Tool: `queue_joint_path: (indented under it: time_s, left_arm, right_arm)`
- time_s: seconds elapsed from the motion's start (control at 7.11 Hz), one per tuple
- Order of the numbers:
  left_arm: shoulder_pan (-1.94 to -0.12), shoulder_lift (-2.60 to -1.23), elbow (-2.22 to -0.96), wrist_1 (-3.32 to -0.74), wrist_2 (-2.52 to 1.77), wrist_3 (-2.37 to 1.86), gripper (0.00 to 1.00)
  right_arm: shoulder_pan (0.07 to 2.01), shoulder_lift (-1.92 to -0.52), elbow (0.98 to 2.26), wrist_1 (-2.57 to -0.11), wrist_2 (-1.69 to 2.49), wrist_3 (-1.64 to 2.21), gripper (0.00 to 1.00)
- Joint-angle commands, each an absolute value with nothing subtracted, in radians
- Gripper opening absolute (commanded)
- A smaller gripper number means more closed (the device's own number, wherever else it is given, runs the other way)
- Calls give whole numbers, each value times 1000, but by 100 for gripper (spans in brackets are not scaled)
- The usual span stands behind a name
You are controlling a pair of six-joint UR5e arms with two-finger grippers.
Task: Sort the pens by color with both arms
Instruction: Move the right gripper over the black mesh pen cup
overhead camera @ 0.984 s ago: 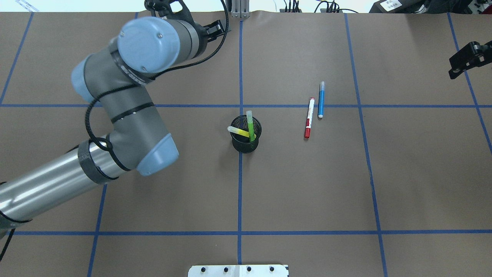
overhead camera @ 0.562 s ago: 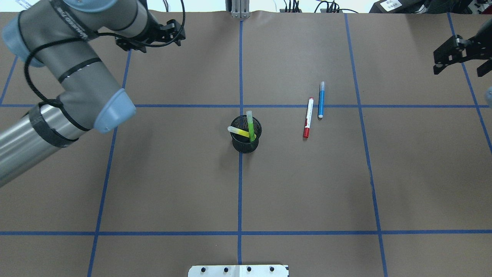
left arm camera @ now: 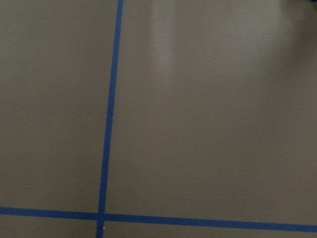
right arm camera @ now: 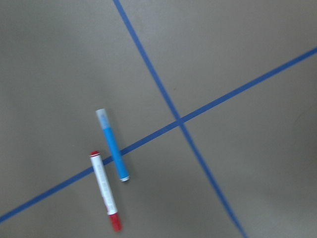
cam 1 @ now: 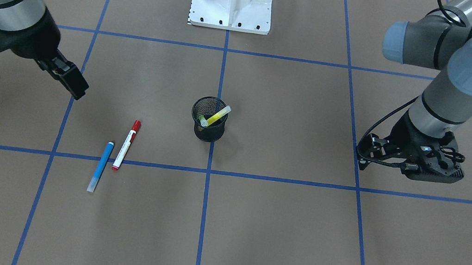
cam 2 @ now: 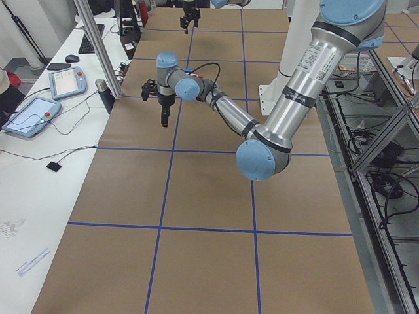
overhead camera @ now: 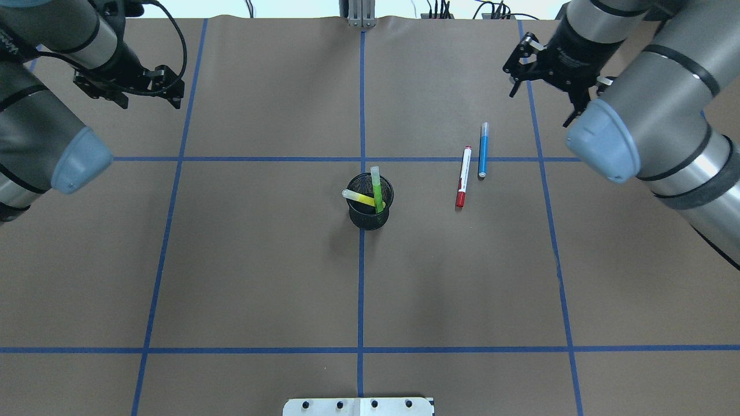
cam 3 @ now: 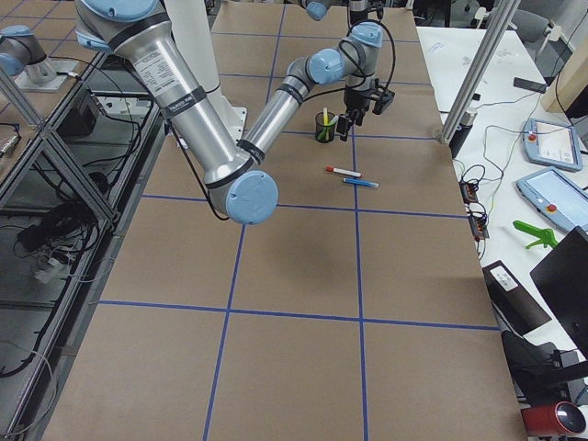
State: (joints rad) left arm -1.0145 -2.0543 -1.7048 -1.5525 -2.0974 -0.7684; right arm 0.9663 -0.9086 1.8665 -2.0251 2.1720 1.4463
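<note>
right jaws: spread wide, gripping nothing, hanging above the bench [overhead camera: 260, 277] near the far end of your blue pen [overhead camera: 483, 149]
left jaws: look open too, empty, off on the robot's left, well apart from everything
blue pen and red-capped pen [overhead camera: 463, 177]: flat on the bench, side by side, not touching, right of the mesh cup [overhead camera: 370, 221]
yellow highlighter [overhead camera: 358, 198] and green highlighter [overhead camera: 376, 188]: both leaning inside the mesh cup
</note>
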Motion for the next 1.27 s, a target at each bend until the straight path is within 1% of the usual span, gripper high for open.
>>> queue_joint_path:
  time_s: [0.0,0.28,0.42,0.56,0.7,0.84,1.12]
  left_arm:
    - [-1089,-2005,-1707,-1433,-2151,-529,100]
    - [-1155,-1921,-1706,-1445,-2155,-396,100]
    - [-1184,-1893,-1700,-1445,-2210,-344,100]
    - [-1225,-1856,-1698,-1445,-2245,-284,100]
    - [-1236,-1845,-1687,-1447,-2259,-269,100]
    - [-1241,-1838,-1668,-1459,-2261,-255,100]
    - [-1255,-1812,-1643,-1491,-2261,-232,100]
  right_arm:
    - [885,-809,1809,-2023,2174,1694,100]
    - [824,-789,1802,-2023,2163,1729,100]
    - [821,-770,1780,-2023,2163,1729,100]
    - [819,-735,1722,-2023,2164,1729,100]
    - [816,-701,1660,-2022,2164,1727,100]
    - [813,-684,1635,-2020,2166,1724,100]
    - [799,-675,1634,-2022,2174,1712,100]
